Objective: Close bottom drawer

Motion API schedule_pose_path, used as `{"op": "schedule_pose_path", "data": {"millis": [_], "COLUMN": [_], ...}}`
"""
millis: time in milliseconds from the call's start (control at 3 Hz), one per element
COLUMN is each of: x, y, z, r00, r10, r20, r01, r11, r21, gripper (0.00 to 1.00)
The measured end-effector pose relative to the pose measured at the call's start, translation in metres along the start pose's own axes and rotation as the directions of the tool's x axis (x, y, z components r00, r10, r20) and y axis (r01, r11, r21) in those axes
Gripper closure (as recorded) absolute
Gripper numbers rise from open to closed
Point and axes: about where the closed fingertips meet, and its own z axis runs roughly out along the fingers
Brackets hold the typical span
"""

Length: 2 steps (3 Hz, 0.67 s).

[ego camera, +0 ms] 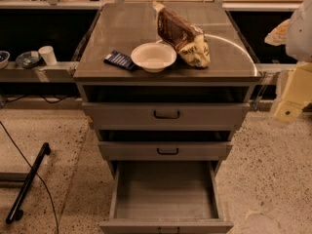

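The bottom drawer of the grey cabinet is pulled far out toward me. Its deep grey tray is empty, and its flat front lies at the bottom edge of the view, with the handle cut off from sight. The two drawers above it, each with a black loop handle, stand slightly out. My gripper, pale and cream-coloured, hangs at the right edge of the view, level with the top drawer, well to the right of the cabinet, touching nothing.
On the cabinet top sit a white bowl, a brown snack bag and a dark blue packet. A low shelf at left holds a white cup and small bowls. A black bar and a cable lie on the floor at left.
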Motion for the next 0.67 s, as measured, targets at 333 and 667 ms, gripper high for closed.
{"op": "schedule_pose_path", "data": {"millis": [333,667], "x": [0.000,0.003], "y": [0.000,0.001], "z": [0.000,0.040], "r00": [1.000,0.995], "r10": [0.000,0.000], "r20": [0.000,0.102], "r01": [0.000,0.005], "r11": [1.0000,0.9986], "r21": [0.000,-0.053], "gripper": [0.00,0.00]}}
